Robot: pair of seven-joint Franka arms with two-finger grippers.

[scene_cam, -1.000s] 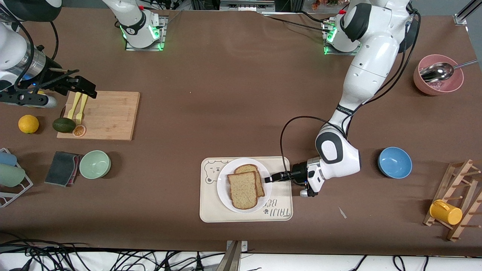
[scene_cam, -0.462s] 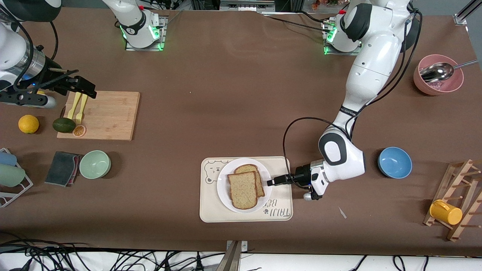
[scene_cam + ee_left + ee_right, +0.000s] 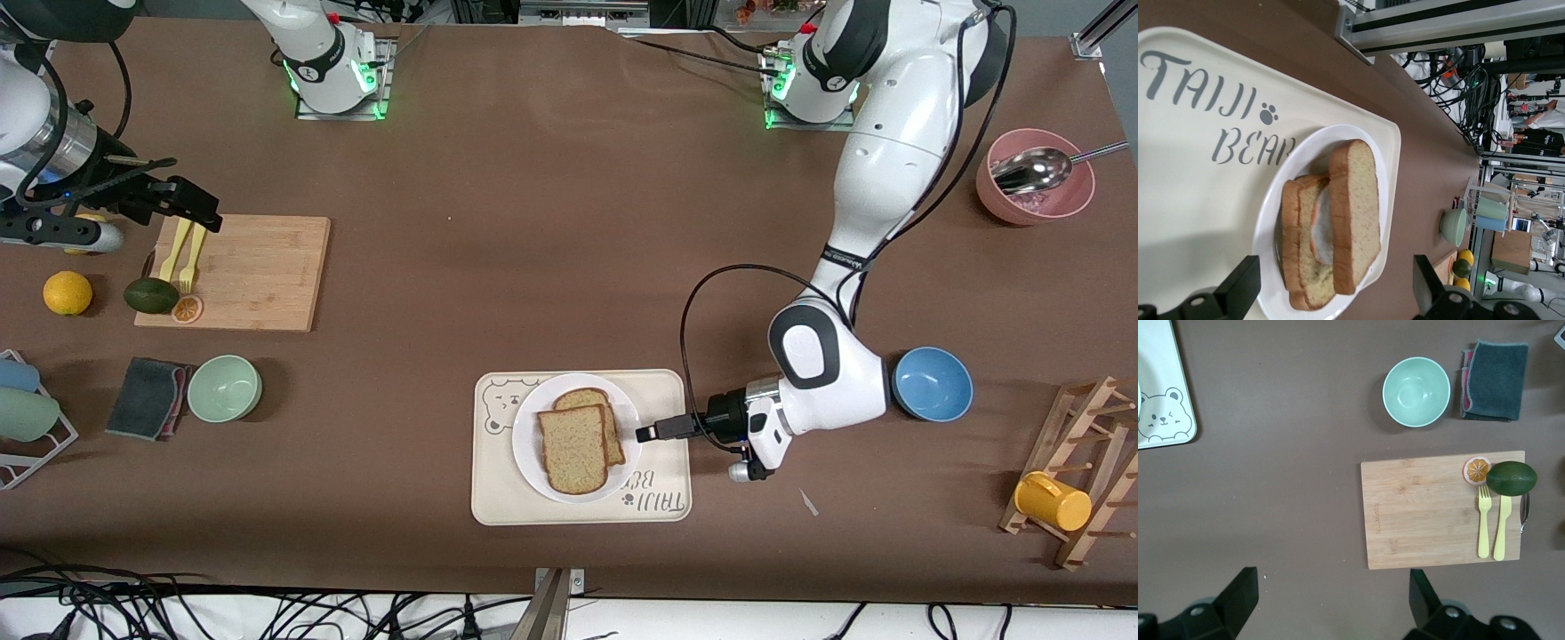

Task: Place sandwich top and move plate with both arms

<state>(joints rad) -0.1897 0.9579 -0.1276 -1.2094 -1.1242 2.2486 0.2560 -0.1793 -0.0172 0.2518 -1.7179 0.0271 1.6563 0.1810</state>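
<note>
1. Two slices sat stacked on the plate (image 3: 528, 452): the top slice (image 3: 573, 449) lay on the egg-bearing slice (image 3: 594, 402), shifted a little toward the front camera, so the under slice's crust showed past it.
2. That plate rested on the bear tray (image 3: 662, 498), which lay on the counter (image 3: 533, 249) near the front edge.
3. Left claw (image 3: 647, 434) hung just beside the plate rim, on the side toward the left arm's end of the counter, pointing at the stack. In the left wrist view its two fingers (image 3: 1238, 290) stood wide apart with nothing between them, and the sandwich lay straight ahead.
4. Right claw (image 3: 203, 212) hovered over the end of the cutting board (image 3: 253, 271) where the forks (image 3: 185, 258) lay, well apart from the plate. Its fingers (image 3: 1238, 593) were spread wide and empty; that arm was waiting.
5. Placing the top looked done; moving the plate with both arms was not yet begun.
6. Key relation: the plate lay directly in front of the left claw, along the claw's own pointing line, so the left arm was much the nearer. The right arm would probably have to cross most of the counter to reach the rim on its side.
7. Risk, as I judged it: an uneven lift could slide the offset top slice.
</note>
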